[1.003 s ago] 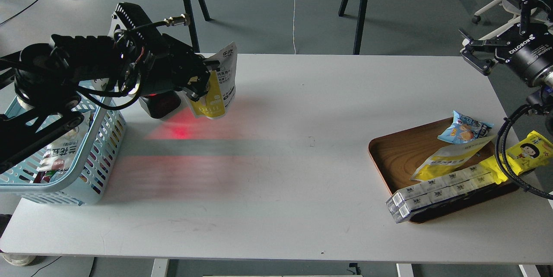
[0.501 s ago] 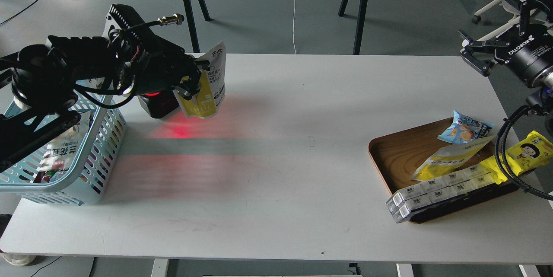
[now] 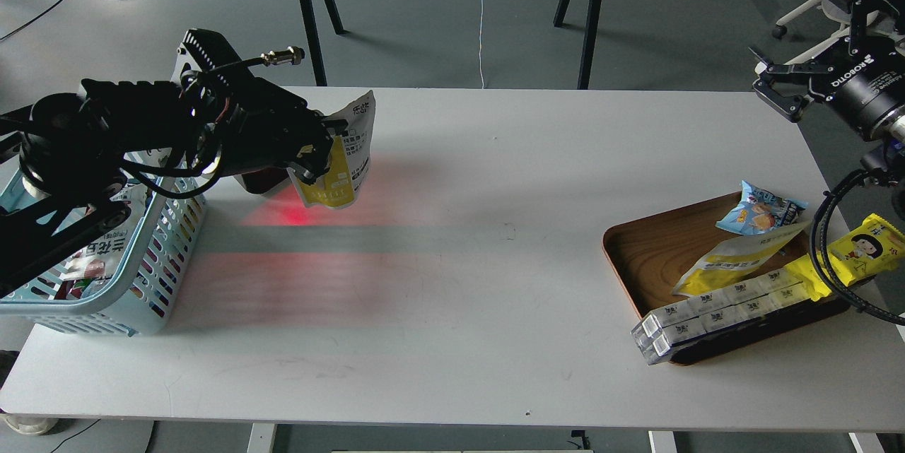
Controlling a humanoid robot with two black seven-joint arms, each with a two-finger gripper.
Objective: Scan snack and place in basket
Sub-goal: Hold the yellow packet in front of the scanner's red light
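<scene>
At the near left edge of the white table (image 3: 459, 283) stands the light blue basket (image 3: 152, 276) with a few packets lying inside, while over on the right a brown wooden tray (image 3: 647, 255) holds a small blue packet (image 3: 760, 209), a larger yellow-and-white pouch (image 3: 735, 259), a row of clear-wrapped white boxes (image 3: 714, 315) and a long yellow cartoon-face wrapper (image 3: 859, 251) hanging over its right rim. The snack (image 3: 346, 156) is held above the far left of the table, just right of the basket, clamped in the left gripper (image 3: 318, 149); it hangs with its white, black-printed back uppermost and its yellow part lowest, over a red glow on the tabletop. The right gripper (image 3: 774, 85) hovers off the table's far right corner with its fingers apart, holding nothing.
</scene>
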